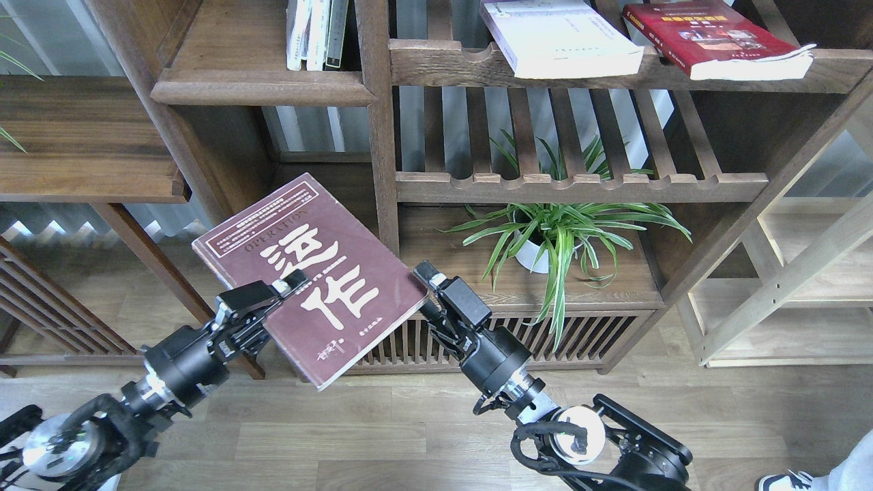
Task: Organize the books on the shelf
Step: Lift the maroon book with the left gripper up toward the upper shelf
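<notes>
The dark brown book [310, 273] with big white Chinese characters is held tilted in the air in front of the bookcase. My left gripper [290, 283] is shut on its lower left edge. My right gripper [427, 290] is open at the book's right corner, its upper finger off the cover. The thick white book [559, 37] and the red book [716, 37] lie flat on the slatted top rail at the upper right. The solid walnut shelf [262, 87] with the rounded front edge is at the upper left.
Thin white and dark-spined books [317, 34] stand at the right end of the walnut shelf. A potted spider plant [552, 232] sits in the lower right compartment. An upright post [382, 136] divides the bays. A shoe [784, 481] shows at the bottom right.
</notes>
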